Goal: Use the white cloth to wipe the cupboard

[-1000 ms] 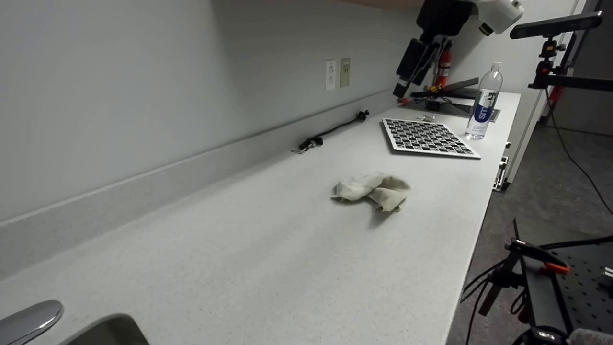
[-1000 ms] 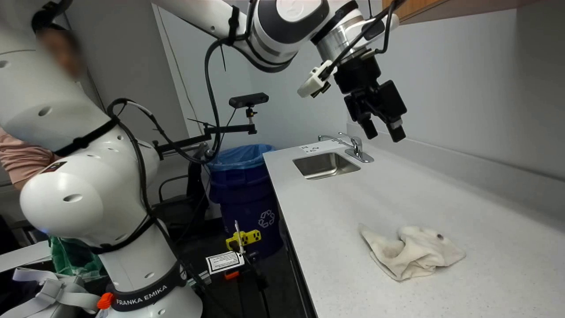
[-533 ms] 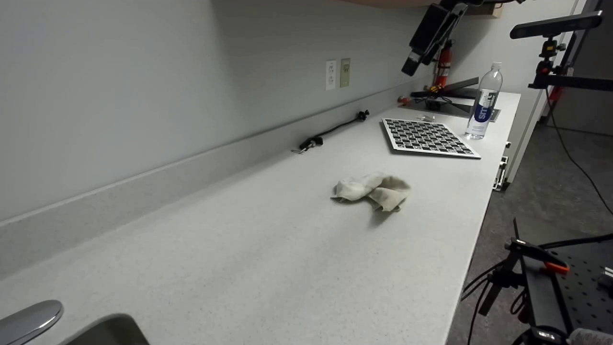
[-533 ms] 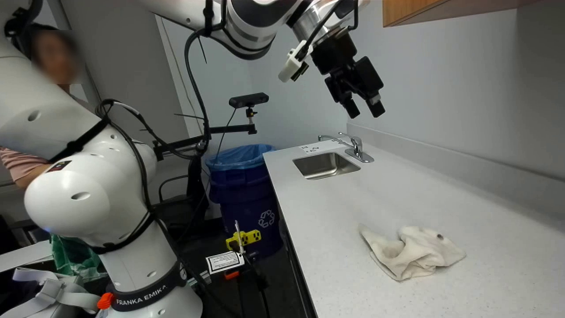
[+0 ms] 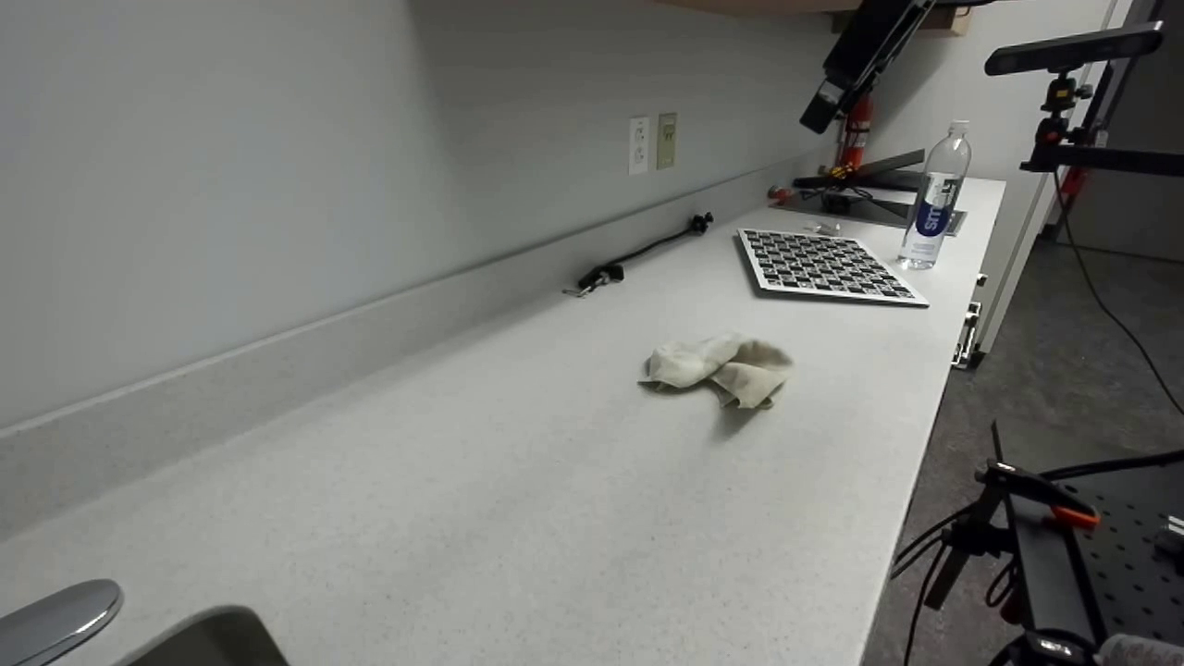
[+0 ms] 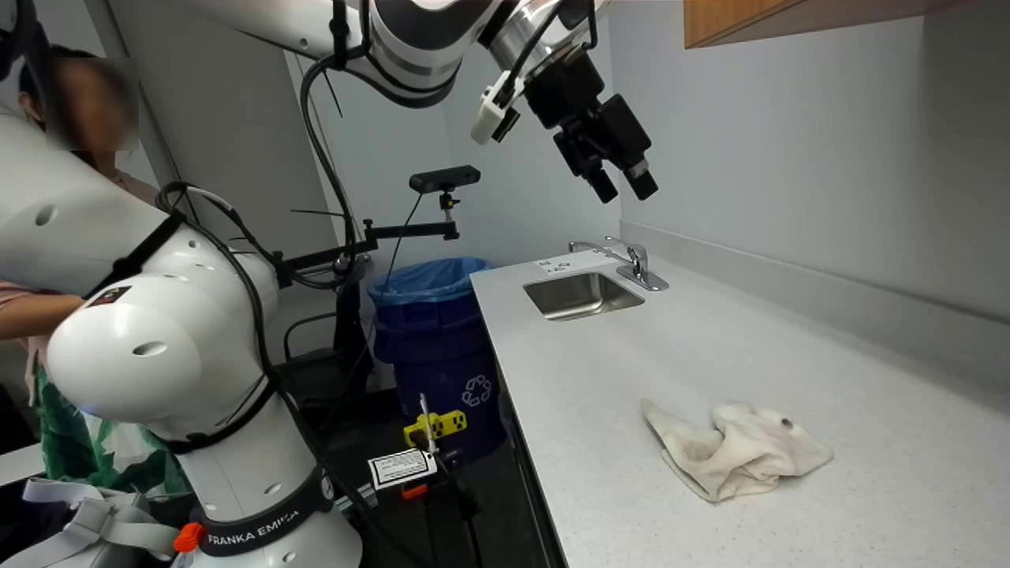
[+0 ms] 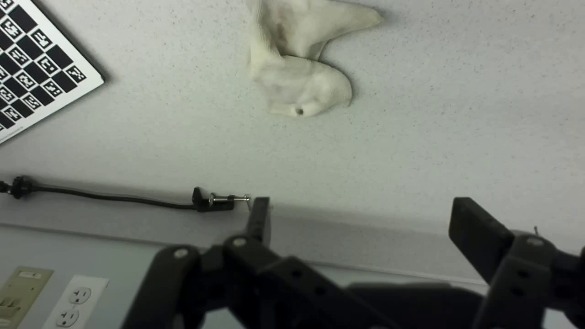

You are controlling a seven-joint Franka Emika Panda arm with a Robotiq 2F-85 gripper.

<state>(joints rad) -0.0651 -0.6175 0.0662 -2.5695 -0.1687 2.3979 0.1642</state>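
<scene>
The crumpled off-white cloth lies on the pale countertop in both exterior views. A small dark spot marks it. It also shows at the top of the wrist view. My gripper is high above the counter, apart from the cloth. Its fingers are wide apart with nothing between them in the wrist view. In an exterior view the gripper is partly cut off by the top edge. A wooden cupboard hangs on the wall at the top edge; most of it is out of view.
A checkered board, a water bottle and a black clamp arm lie or stand on the counter. A sink with a faucet is at the far end. A wall backs the counter. A person stands behind the arm.
My gripper has risen and moved leftward in an exterior view, away from the cupboard's edge. It has stayed open. The cloth has not moved.
</scene>
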